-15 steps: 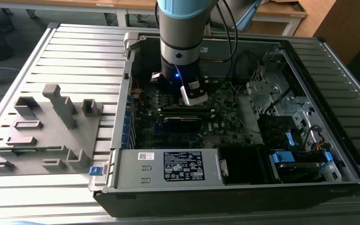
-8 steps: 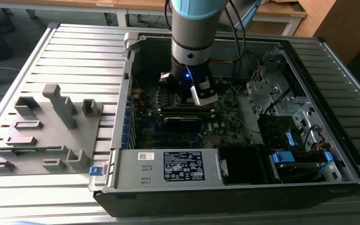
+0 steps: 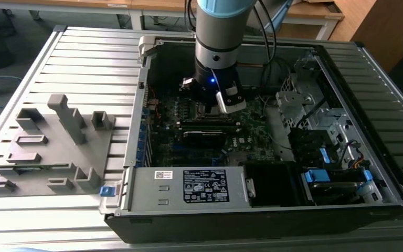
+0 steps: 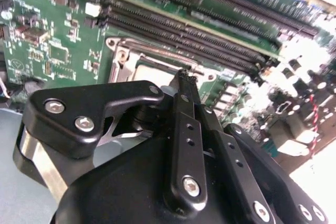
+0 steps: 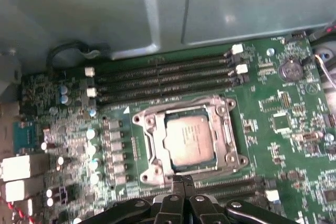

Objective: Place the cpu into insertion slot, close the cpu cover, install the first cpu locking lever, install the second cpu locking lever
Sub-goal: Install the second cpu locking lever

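The chip [image 5: 190,140] sits in the socket [image 5: 153,170], the cover [image 5: 226,129] closed around it; the gripper [image 5: 181,181], fingers pressed together and empty, hovers at the socket's edge.

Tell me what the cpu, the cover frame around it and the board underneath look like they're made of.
The cpu top looks like dull grey metal, matte with a soft sheen. The cpu cover seems bright stamped metal, catching light along its edges. The motherboard looks like green lacquered circuit board, probably fibreglass laminate.
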